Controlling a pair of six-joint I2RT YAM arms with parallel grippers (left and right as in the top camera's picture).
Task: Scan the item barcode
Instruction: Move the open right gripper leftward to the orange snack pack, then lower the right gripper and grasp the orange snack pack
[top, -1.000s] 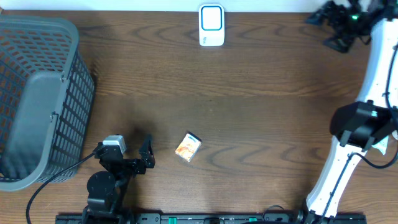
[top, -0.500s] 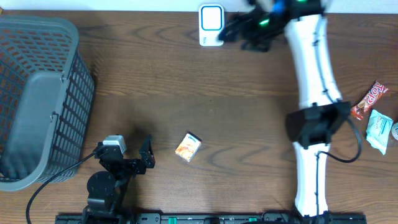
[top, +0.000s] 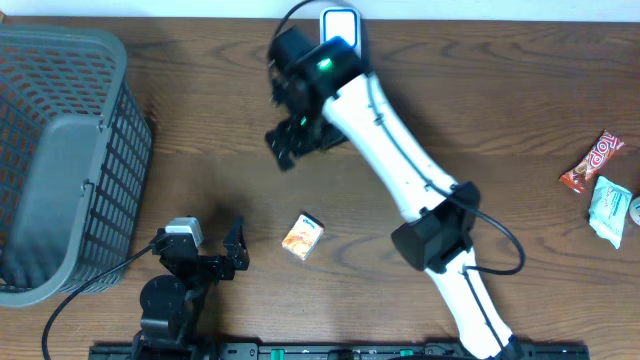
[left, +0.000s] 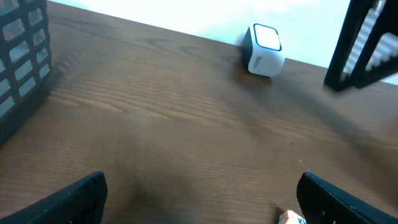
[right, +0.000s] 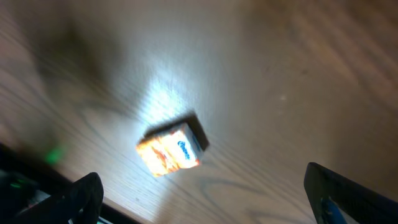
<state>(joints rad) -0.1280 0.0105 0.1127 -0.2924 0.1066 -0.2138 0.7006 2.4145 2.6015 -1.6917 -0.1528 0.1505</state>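
While the right arm reached in a long diagonal from the near right edge of the table toward its far middle, the elbow sat about mid-table and the wrist bent down over the wood. The right gripper hung above the table, short of the white scanner at the far edge. Its jaws were spread wide, with nothing between them and nothing touched. The item, a small orange box, lay flat toward the middle of the near edge, well apart from that gripper; the right wrist view showed it in a bright patch. The left arm was folded low at the near left edge, beside the grey basket. The left gripper was near the box, not touching it, jaws wide and empty. Two snack wrappers lay at the right edge.
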